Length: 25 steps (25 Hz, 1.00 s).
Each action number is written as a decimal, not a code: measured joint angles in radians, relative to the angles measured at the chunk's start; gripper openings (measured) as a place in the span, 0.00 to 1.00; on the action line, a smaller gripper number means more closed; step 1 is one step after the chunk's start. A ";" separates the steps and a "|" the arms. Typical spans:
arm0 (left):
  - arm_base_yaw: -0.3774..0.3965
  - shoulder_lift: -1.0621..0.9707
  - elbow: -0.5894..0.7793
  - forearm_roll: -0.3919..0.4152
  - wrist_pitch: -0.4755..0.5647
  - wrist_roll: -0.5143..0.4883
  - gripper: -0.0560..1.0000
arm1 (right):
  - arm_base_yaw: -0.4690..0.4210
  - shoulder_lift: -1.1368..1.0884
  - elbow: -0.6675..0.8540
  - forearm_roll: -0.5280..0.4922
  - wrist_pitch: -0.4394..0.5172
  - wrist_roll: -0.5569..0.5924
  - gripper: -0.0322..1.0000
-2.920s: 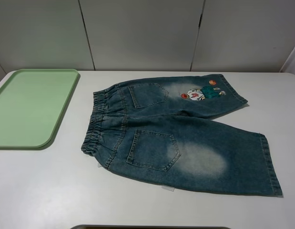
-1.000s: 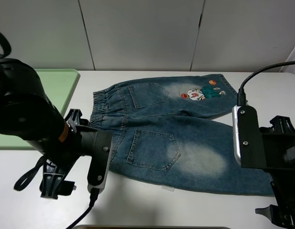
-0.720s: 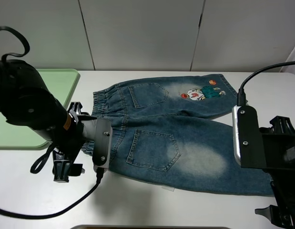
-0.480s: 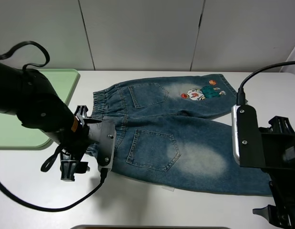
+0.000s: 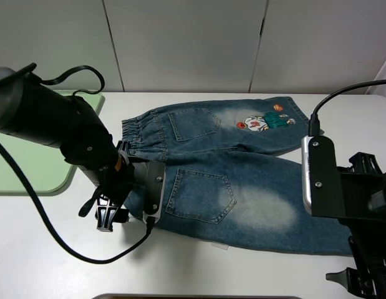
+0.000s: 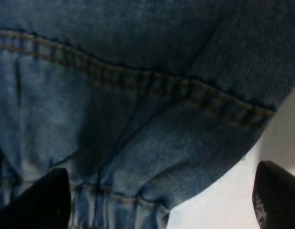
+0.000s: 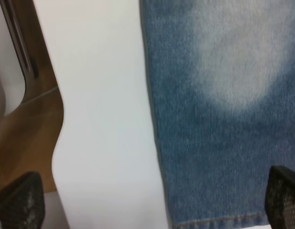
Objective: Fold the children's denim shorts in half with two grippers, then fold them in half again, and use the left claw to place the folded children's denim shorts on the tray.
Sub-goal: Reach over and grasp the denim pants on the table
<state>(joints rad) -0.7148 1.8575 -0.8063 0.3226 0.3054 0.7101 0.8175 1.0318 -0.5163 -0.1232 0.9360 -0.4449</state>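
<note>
White table (image 5: 180,268): pale-green tray (image 5: 24,168) sits at its left end, on the left arm's side, handy for the final drop-off. Children's denim shorts (image 5: 255,205) lie flat mid-table, unfolded, waistband toward the tray. Left gripper (image 6: 159,198) hangs over the near waistband corner, fingers spread. Right gripper (image 7: 152,198) hangs over the near leg's hem, fingers likewise spread. I judge both are set to pinch for the first fold.

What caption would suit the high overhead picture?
Left arm and right arm flank flat denim shorts; green tray alongside.
</note>
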 joint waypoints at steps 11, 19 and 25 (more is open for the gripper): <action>0.001 0.053 -0.015 0.005 -0.012 0.092 0.77 | 0.000 0.000 0.000 0.041 -0.043 -0.010 0.71; 0.001 0.071 -0.025 0.008 -0.014 0.126 0.77 | 0.000 0.000 0.001 0.042 -0.043 -0.012 0.71; 0.001 0.076 -0.030 -0.011 -0.011 0.129 0.77 | 0.000 0.000 0.001 0.042 -0.043 -0.013 0.71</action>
<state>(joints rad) -0.7141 1.9339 -0.8359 0.3112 0.2947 0.8392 0.8175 1.0318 -0.5156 -0.0809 0.8930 -0.4579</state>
